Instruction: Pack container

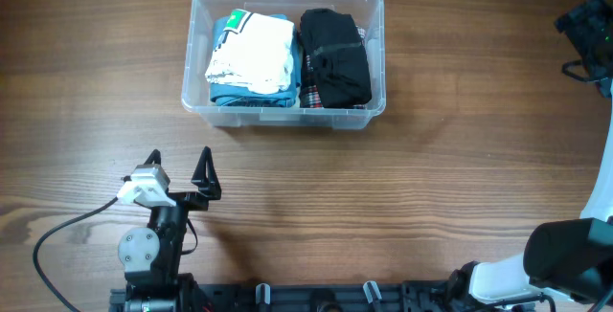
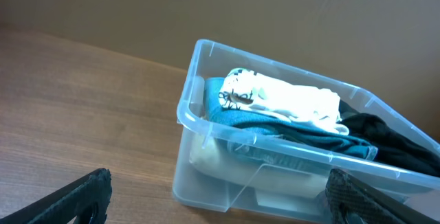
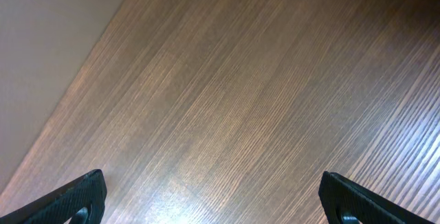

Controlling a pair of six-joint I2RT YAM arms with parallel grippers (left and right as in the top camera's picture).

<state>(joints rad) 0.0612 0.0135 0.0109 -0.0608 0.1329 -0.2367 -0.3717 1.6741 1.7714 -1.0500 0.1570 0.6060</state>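
Observation:
The clear plastic container [image 1: 286,107] stands at the back middle of the table. It holds a folded white garment [image 1: 252,52] on teal cloth at its left and folded black clothes [image 1: 334,57] at its right. My left gripper [image 1: 179,167] is open and empty, in front of the container and to its left. The left wrist view shows the container [image 2: 206,117] ahead with the white garment [image 2: 289,99] on top. My right gripper [image 1: 586,27] is at the far right edge; in the right wrist view its jaws [image 3: 213,196] are open over bare wood.
A black cable [image 1: 67,231] runs from the left arm base along the front left. The right arm's white body [image 1: 575,255] fills the front right corner. A black rail [image 1: 316,298] lines the front edge.

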